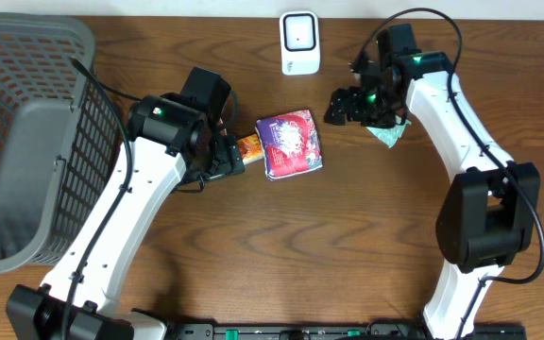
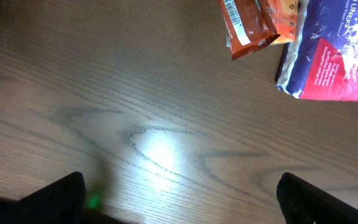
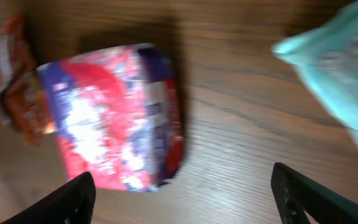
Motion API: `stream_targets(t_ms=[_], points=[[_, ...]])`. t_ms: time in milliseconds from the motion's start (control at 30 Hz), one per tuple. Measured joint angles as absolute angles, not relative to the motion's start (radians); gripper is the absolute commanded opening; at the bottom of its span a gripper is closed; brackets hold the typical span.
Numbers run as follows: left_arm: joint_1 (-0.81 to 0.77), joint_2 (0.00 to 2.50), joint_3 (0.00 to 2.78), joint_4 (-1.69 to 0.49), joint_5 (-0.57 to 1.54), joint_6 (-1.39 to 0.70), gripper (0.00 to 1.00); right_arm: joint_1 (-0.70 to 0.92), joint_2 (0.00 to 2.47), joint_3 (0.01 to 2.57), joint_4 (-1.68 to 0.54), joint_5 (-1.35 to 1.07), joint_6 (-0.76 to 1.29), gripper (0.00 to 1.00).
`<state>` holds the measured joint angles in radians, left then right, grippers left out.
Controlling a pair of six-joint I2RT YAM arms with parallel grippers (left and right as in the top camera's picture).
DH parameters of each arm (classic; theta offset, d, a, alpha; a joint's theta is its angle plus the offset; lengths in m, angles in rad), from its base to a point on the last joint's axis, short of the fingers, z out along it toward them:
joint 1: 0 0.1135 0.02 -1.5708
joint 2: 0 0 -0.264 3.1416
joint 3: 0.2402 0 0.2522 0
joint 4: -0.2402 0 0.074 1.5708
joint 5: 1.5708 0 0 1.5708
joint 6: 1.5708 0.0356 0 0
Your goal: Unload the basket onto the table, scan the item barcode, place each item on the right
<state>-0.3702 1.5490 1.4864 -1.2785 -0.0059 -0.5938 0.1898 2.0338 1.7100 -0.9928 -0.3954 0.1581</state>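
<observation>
The white barcode scanner (image 1: 299,42) stands at the back of the table. A purple-and-red packet (image 1: 289,144) (image 3: 114,118) (image 2: 334,56) lies mid-table, and a small orange packet (image 1: 248,146) (image 2: 253,25) (image 3: 20,93) touches its left side, with a barcode strip showing in the left wrist view. A teal packet (image 1: 387,133) (image 3: 347,81) lies on the table to the right. My right gripper (image 1: 341,106) (image 3: 185,199) hangs open and empty between the teal and purple packets. My left gripper (image 1: 220,162) (image 2: 179,202) is open over bare wood, just left of the orange packet.
A large grey mesh basket (image 1: 26,142) fills the left side of the table. The left arm's links run from the front edge up to mid-table, and the right arm arches along the right side.
</observation>
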Motion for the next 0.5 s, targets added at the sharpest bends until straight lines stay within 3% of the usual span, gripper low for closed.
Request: stream_targets(t_ms=[167, 267, 400, 500], points=[[-0.370, 1.549, 1.486, -1.279, -0.006, -0.594, 0.98, 0.234, 2.051, 1.702, -0.942, -0.463, 0.149, 0.83], [-0.370, 1.549, 1.486, -1.279, -0.006, -0.594, 0.98, 0.261, 2.093, 1.692, -0.916, -0.493, 0.149, 0.59], [-0.370, 1.549, 1.486, -1.279, -0.006, -0.594, 0.98, 0.286, 2.175, 1.681, -0.913, -0.510, 0.168, 0.43], [-0.370, 1.549, 1.486, -1.279, -0.006, -0.594, 0.98, 0.289, 2.217, 1.674, -0.910, -0.519, 0.174, 0.16]])
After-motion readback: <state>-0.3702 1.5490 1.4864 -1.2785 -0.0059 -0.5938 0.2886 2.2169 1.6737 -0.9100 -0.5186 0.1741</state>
